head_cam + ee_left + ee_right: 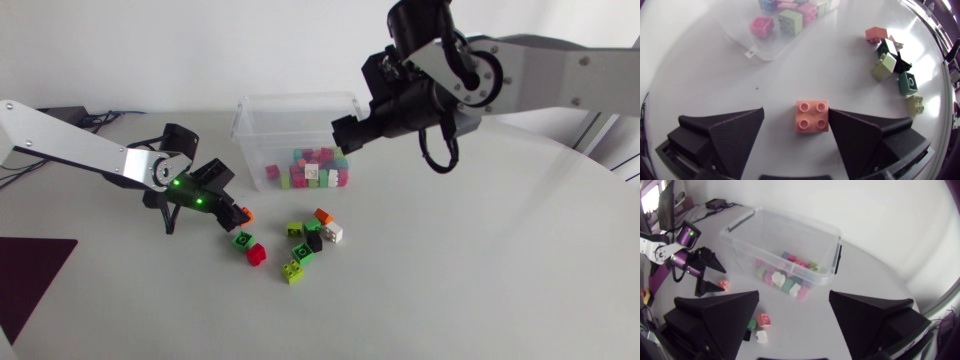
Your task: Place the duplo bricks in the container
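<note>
An orange duplo brick [812, 116] lies on the white table between the fingers of my left gripper [796, 118]. One finger touches the brick's side and the other stands a gap away, so the gripper is open. From above, the left gripper [234, 211] sits front-left of the clear plastic container [296, 99], with the orange brick [246, 213] at its tip. Several coloured bricks [312, 170] lie inside the container [790, 220]. My right gripper [340, 134] hangs over the container's right end. The right gripper [794, 297] is open with nothing between its fingers.
Several loose bricks lie in front of the container: a green one [241, 239], a red one [257, 254], a lime one [293, 271], a black one [314, 241], a white one [333, 232] and an orange-red one [322, 215]. A dark purple mat [30, 275] covers the front-left corner.
</note>
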